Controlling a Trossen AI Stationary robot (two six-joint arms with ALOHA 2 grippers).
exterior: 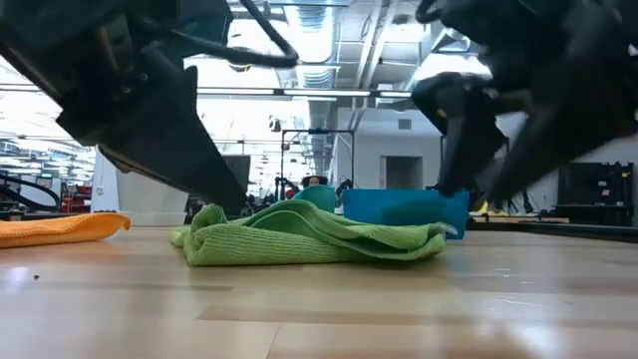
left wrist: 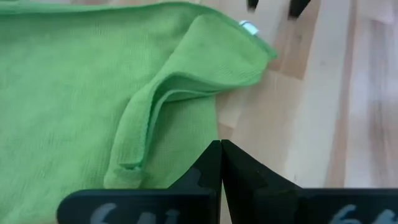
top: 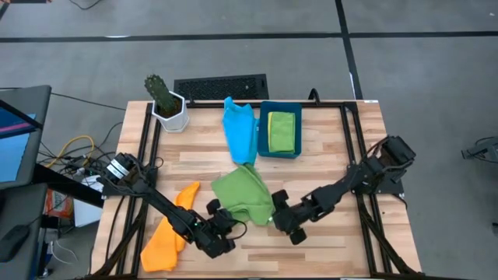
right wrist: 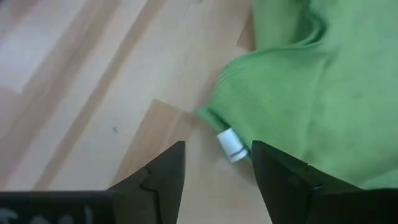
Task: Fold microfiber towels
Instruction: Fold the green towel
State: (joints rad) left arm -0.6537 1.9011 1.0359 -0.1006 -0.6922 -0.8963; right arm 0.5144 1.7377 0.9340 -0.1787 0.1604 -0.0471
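Green microfiber towel [top: 243, 194], soft and loosely half-folded, lies a little below the middle of the overhead frame on the pale wooden slat table [top: 327, 148]. It looks light and limp: it will sag and slide rather than hold a crease, and its knitted pile should give the fingers some purchase. My judgement is that the best hold is at a corner or along a hemmed edge; the corner carrying the small white tag [right wrist: 231, 146] is the obvious one.

Just right of the towel's lower edge sits the right gripper [top: 282, 222], its fingers spread apart, holding nothing; in its wrist view the tagged corner lies just ahead of the gap between them. At the lower left of the towel is the left gripper [top: 220, 231], pinched fully shut with no cloth between its tips; its wrist view shows them meeting just beside the folded edge.

Other cloths are spread about: a crumpled orange microfiber towel [top: 171, 227] at lower left of the overhead frame, under the left arm, and a light blue microfiber towel [top: 237, 128] at upper centre, touching the green one's top.

Next to the blue cloth, toward upper right, stands a rigid dark blue rectangular bin [top: 261, 131] holding one folded yellow-green towel [top: 282, 131]. A white hexagonal pot with a cactus [top: 167, 105] occupies the table's upper left corner.
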